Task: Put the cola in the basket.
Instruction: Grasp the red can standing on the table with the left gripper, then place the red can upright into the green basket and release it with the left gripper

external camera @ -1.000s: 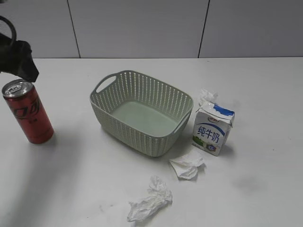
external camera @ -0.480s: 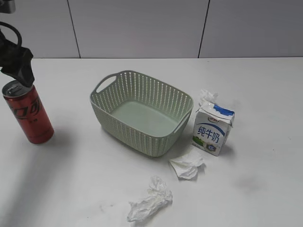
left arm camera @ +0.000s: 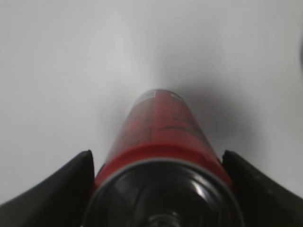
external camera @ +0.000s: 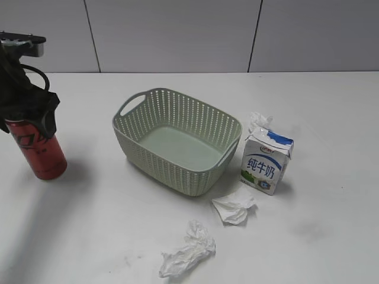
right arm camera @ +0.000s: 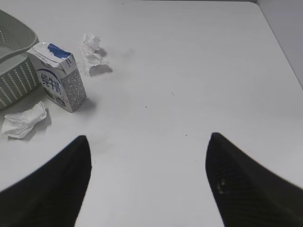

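The cola (external camera: 41, 157), a tall red can, stands upright on the white table at the far left, well left of the basket (external camera: 172, 171), a pale green perforated one that is empty. My left gripper (external camera: 29, 118) has come down over the can's top. In the left wrist view the cola (left arm camera: 161, 123) sits between the two black fingers of the left gripper (left arm camera: 158, 161), which flank it closely with a thin gap showing on the left. My right gripper (right arm camera: 149, 142) is open and empty above bare table; it is out of the exterior view.
A blue-and-white milk carton (external camera: 266, 163) stands right of the basket; it also shows in the right wrist view (right arm camera: 57, 82). Crumpled tissues lie in front of it (external camera: 234, 207), at the table front (external camera: 186, 251) and behind it (external camera: 257, 121). The basket's corner (right arm camera: 14, 75) shows at the right wrist view's left edge.
My left gripper has moved down from above and behind the cola and now covers its top. The can, basket and carton have not moved.
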### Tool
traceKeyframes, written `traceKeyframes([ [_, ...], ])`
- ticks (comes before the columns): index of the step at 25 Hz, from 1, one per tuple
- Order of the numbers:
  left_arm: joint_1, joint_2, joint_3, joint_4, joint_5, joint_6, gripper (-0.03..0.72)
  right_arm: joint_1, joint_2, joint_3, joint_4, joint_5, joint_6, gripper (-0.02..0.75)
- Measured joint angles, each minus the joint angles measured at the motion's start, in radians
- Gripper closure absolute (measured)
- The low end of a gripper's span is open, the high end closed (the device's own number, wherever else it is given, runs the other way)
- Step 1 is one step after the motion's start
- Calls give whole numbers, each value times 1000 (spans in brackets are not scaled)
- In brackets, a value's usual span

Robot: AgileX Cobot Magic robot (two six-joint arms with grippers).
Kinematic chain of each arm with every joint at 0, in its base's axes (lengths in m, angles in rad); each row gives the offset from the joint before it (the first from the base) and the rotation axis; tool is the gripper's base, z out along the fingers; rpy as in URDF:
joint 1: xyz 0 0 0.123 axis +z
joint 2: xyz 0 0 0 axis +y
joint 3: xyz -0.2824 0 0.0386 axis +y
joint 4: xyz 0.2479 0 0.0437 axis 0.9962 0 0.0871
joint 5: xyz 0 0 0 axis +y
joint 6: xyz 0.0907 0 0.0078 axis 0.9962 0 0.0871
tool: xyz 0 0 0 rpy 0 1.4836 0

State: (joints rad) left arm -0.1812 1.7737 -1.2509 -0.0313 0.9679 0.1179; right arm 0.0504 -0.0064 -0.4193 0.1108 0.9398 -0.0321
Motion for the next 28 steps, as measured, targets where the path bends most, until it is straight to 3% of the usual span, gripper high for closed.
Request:
traceKeyframes([
  [6,0,4,-7,0,1,0,161,0,0,0,0,0,0,166],
  [18,0,-58,-23,-5,101,-1,160,0,0,0,0,0,0,166],
  [23,-12,-110,-143,-7,175,-1,160,0,0,0,0,0,0,166],
  [28,-109,-114,-336,-5,244,9,160,0,0,0,0,0,0,166],
])
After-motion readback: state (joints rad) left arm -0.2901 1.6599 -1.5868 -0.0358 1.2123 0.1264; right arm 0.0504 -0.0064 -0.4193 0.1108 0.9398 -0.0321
